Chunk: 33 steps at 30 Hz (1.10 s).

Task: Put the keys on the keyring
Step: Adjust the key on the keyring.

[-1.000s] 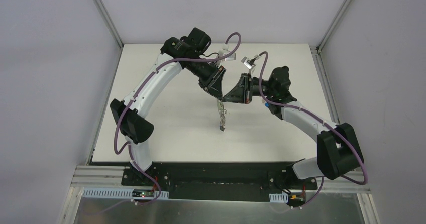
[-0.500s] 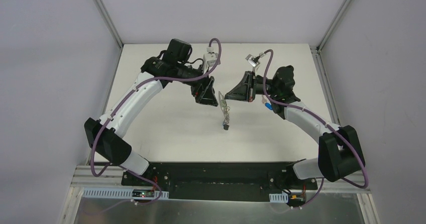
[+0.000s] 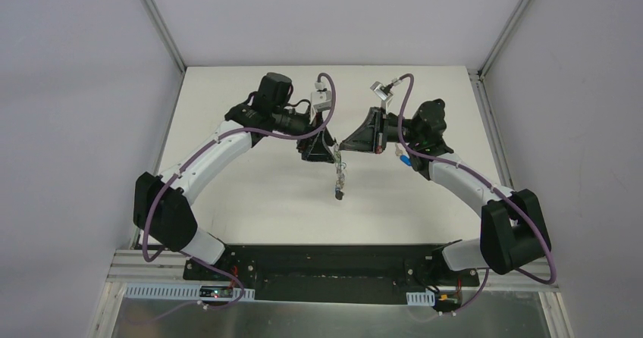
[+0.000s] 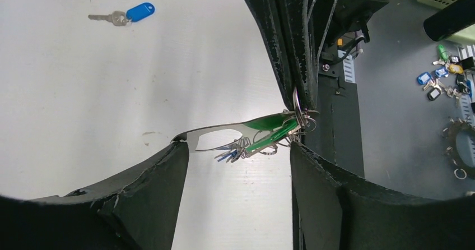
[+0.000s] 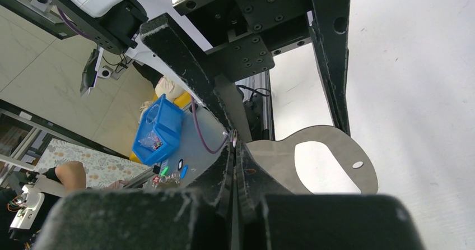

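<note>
Left gripper (image 3: 321,151) opened; keyring (image 3: 339,174) dangles downward (right-held).

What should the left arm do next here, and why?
Probably close the open left claw on the keyring between its fingers, to take it over from the right claw. The green key already seems to hang on the keyring, which the right claw grips shut.

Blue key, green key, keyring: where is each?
blue key (image 4: 140,10), left wrist view, on its plastic head.
green key (image 4: 280,126), left wrist view, on its green head.
keyring (image 5: 271,163), right wrist view, on the flat grey loop.
</note>
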Each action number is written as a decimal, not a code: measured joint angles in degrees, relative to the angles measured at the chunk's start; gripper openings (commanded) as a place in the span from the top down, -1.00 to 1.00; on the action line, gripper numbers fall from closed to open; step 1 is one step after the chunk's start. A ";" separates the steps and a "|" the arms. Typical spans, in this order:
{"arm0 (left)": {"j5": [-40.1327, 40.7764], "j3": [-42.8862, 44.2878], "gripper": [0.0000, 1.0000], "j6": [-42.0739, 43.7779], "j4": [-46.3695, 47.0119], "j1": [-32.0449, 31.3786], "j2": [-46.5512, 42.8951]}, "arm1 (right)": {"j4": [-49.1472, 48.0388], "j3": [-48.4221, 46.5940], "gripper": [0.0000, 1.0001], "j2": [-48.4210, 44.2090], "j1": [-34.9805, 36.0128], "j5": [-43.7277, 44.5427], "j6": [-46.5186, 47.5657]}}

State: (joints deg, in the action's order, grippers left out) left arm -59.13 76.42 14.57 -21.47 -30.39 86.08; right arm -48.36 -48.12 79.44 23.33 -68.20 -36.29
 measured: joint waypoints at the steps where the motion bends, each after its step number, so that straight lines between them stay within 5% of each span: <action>1: -0.39 -0.22 -0.28 -0.07 0.79 0.00 0.00 | -0.07 0.00 1.00 0.00 0.00 0.00 -0.13; 29: -5.95 -2.32 0.97 -3.13 4.76 -1.88 -0.02 | -1.49 0.00 1.00 0.00 -1.29 -0.24 -0.20; 33: -6.45 -2.14 1.00 -3.56 4.52 -2.27 -0.02 | -0.92 0.00 1.00 0.00 -1.53 -0.15 0.52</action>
State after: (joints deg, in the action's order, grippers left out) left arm -65.58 74.28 11.00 -16.95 -32.67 86.06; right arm -49.28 -48.12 79.44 21.80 -68.36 -35.77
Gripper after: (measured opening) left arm 0.023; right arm 0.008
